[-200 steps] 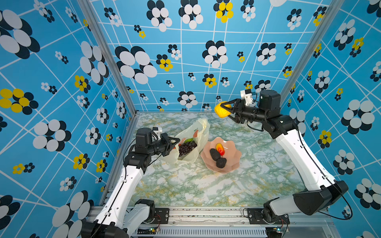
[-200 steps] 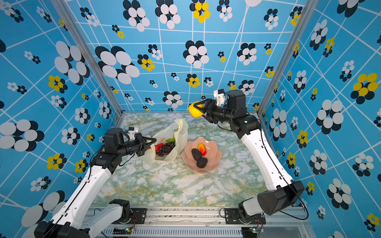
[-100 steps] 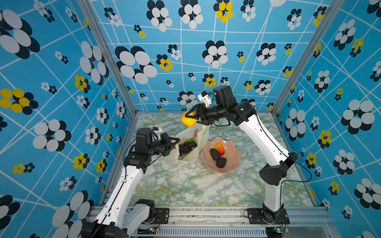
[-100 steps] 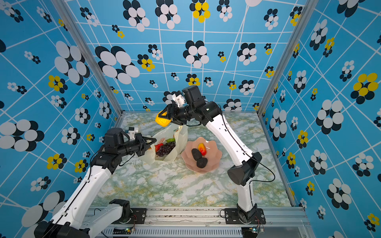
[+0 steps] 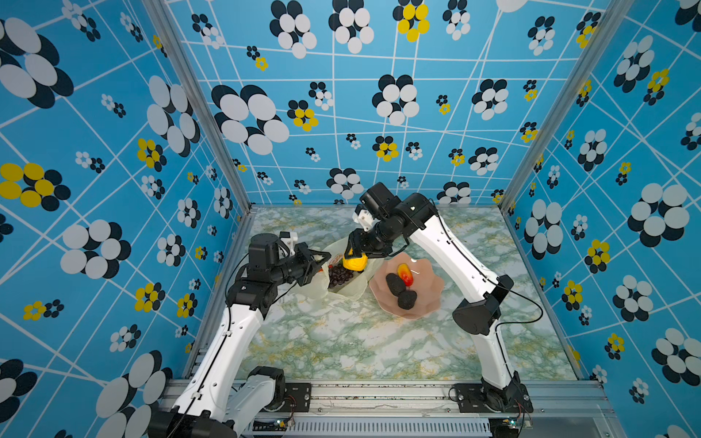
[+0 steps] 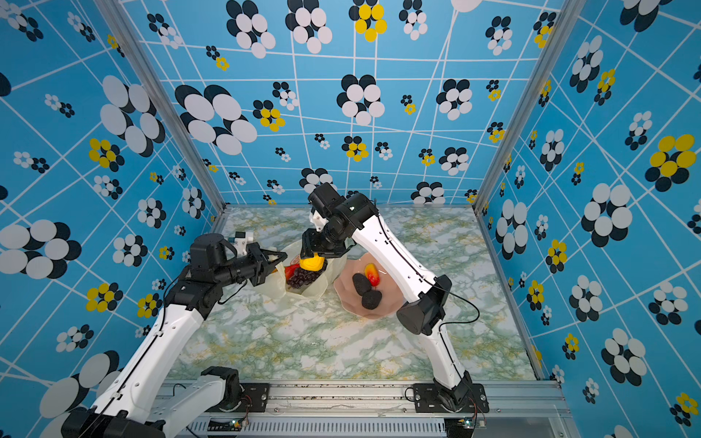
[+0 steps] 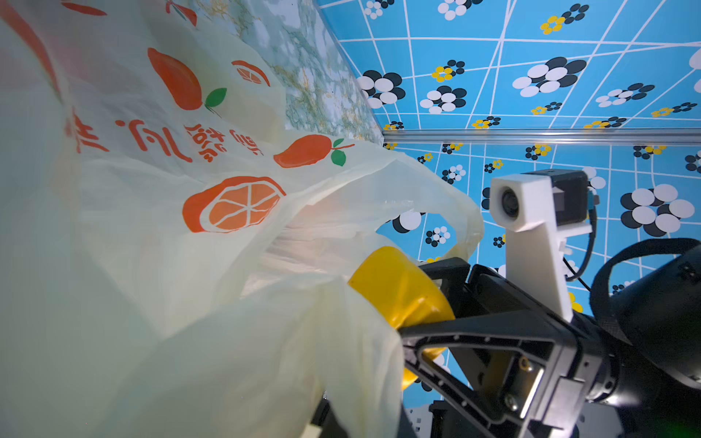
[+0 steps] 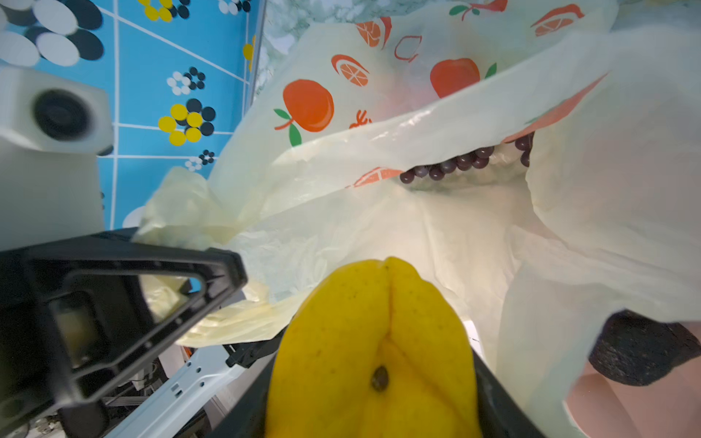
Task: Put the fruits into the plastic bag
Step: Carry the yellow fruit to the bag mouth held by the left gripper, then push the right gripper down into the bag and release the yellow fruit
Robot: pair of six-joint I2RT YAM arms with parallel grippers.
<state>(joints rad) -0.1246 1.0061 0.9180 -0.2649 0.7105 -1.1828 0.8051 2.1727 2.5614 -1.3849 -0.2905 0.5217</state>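
Right wrist view: pinching the ridged yellow toy fruit (image 8: 373, 326) lower-centre, my right gripper (image 8: 373, 383) has reached the mouth of the pale-yellow plastic bag (image 8: 417, 227); release next.

Pink scalloped bowl (image 5: 431, 290) on green-veined marble tabletop (image 5: 360, 349), blue flowered walls (image 5: 113, 132).

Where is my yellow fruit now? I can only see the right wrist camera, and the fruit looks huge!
Observer: In a top view, the yellow fruit is right at the bag's open mouth, beside the grapes, not dropped yet.
Operator: What's left in the bowl?
Observer: The pink bowl holds two dark bumpy fruits and a red-yellow one.
Operator: Only grapes in the bag?
Observer: No, a red piece lies beside them.
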